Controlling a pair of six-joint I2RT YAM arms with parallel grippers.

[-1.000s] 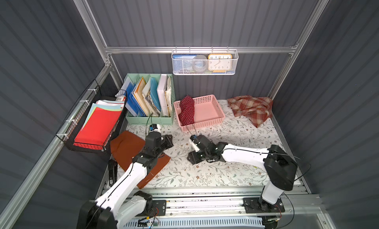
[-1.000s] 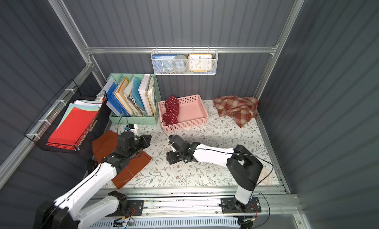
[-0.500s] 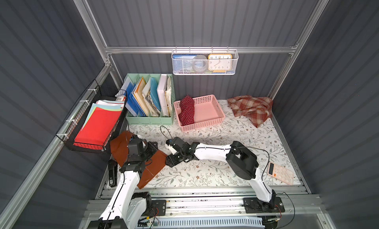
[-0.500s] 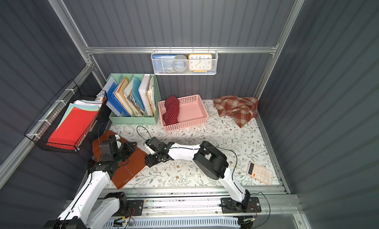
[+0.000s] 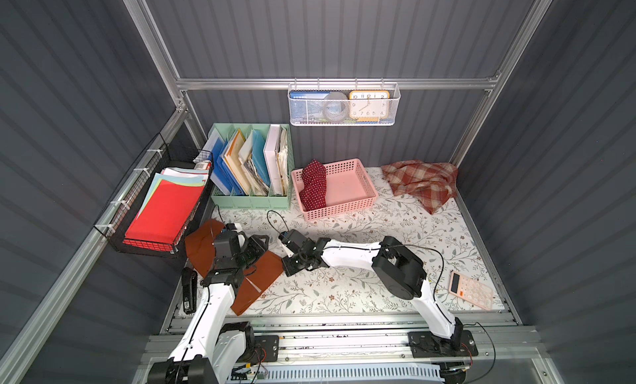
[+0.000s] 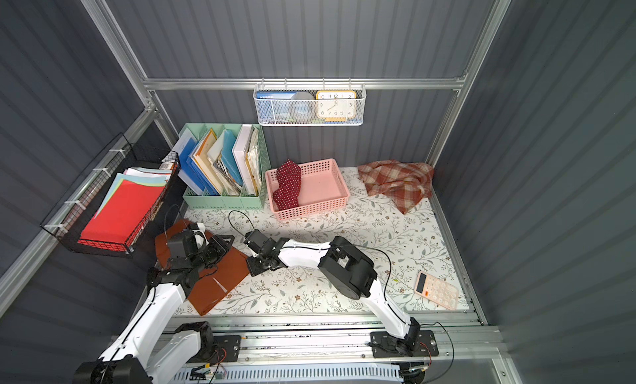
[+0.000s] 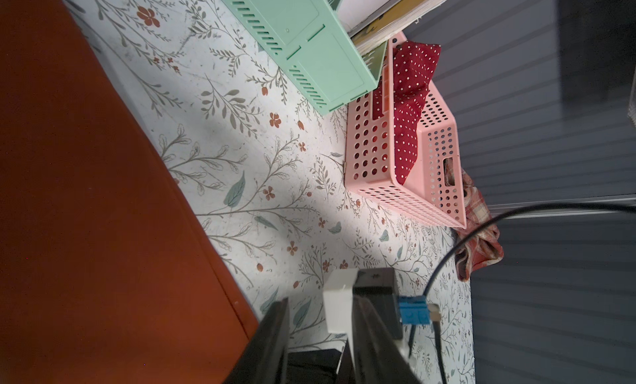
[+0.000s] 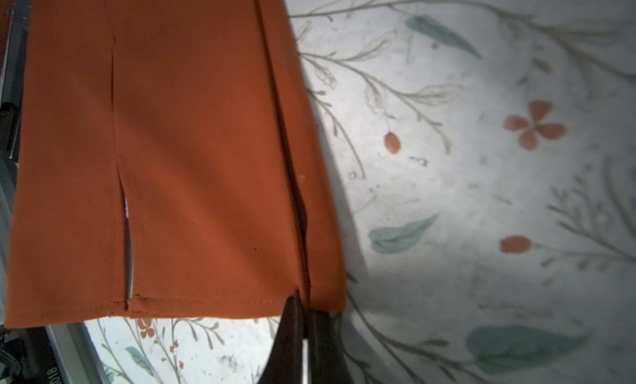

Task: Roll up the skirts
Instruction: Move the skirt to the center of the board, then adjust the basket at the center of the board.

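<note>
Rust-orange cloth, the plain skirt (image 5: 266, 270), lies flat and unrolled in the lower left of both top views, at the left end of the floral mat (image 5: 378, 227). The right gripper (image 5: 288, 264) rests at the skirt's right edge. In the right wrist view its two dark fingers (image 8: 292, 330) are pressed together on the corner of the stitched hem. The left gripper (image 5: 258, 248) is over the skirt's middle, just left of the right one. In the left wrist view its jaws stand partly apart with mat and part of the right gripper showing between them, and they hold nothing.

Near the centre of the frame, the dark red polka-dot skirt (image 5: 314, 186) sits bundled in the left end of a pink basket (image 5: 358, 201). The plaid skirt (image 5: 421, 181) lies crumpled to the right of the basket, at the mat's back right corner.

Left of the basket stands a mint file organiser (image 5: 251, 201), and further left a black wire tray (image 5: 137, 243) holds coloured paper, with red sheets on top. A black stapler (image 5: 188, 289) lies at the lower left and a pink calculator (image 5: 470, 291) at the lower right. A white mesh basket (image 5: 344, 119) with a clock (image 5: 369, 105) in it hangs on the back wall.
</note>
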